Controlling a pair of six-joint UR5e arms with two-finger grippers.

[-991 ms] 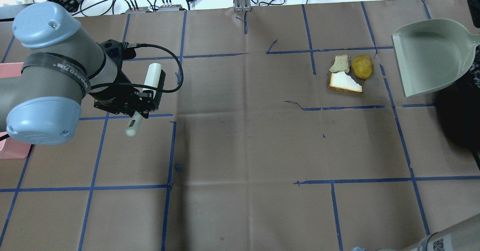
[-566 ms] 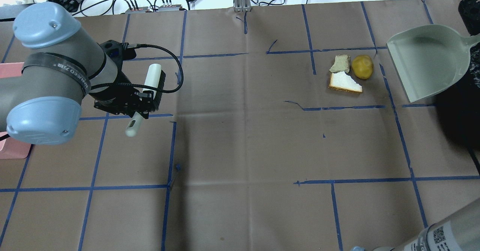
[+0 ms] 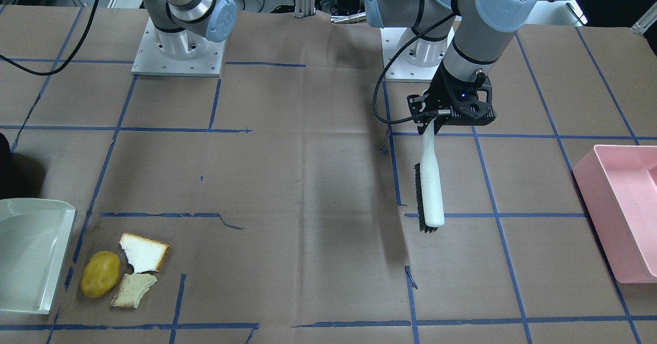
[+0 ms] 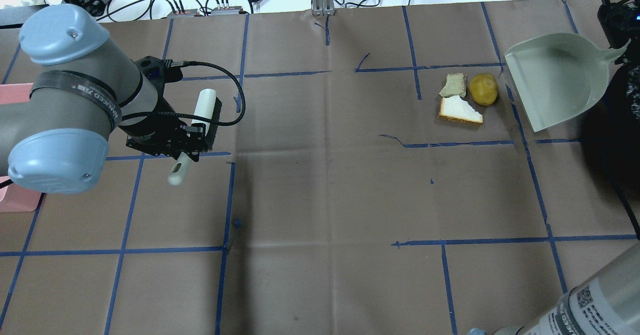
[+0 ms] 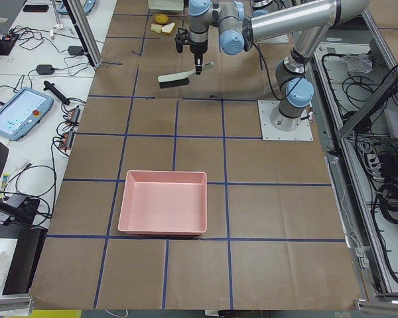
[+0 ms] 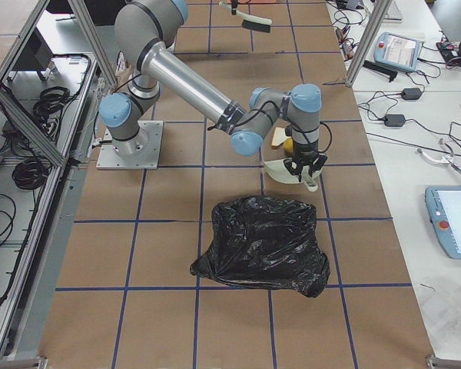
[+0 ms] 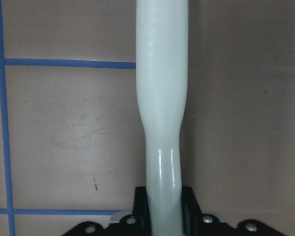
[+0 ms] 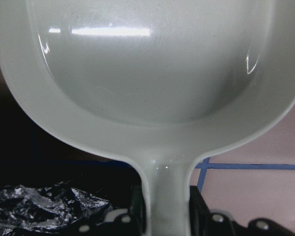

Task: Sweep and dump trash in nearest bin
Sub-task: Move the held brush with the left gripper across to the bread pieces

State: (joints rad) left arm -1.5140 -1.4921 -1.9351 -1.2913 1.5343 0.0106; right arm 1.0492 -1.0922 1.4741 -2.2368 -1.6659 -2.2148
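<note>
The trash lies at the far right of the table: a yellow-brown potato-like lump (image 4: 483, 89) (image 3: 100, 281), a white bread piece with crust (image 4: 460, 110) (image 3: 143, 252) and a smaller bread piece (image 4: 453, 85) (image 3: 133, 290). My right gripper (image 8: 163, 216) is shut on the handle of a pale green dustpan (image 4: 557, 80) (image 3: 25, 254), held tilted just right of the lump with a short gap. My left gripper (image 4: 192, 135) (image 3: 431, 120) is shut on the handle of a white brush (image 4: 200, 120) (image 3: 430, 190) with black bristles, far to the left of the trash.
A black trash bag (image 6: 265, 246) (image 4: 615, 140) sits at the table's right end, below the dustpan's handle. A pink bin (image 3: 623, 205) (image 5: 163, 202) stands at the left end. Blue tape lines cross the brown paper table cover (image 4: 325, 185).
The dustpan has moved left towards the potato-like lump and turned its open edge slightly away from it. The left arm and brush have barely shifted.
</note>
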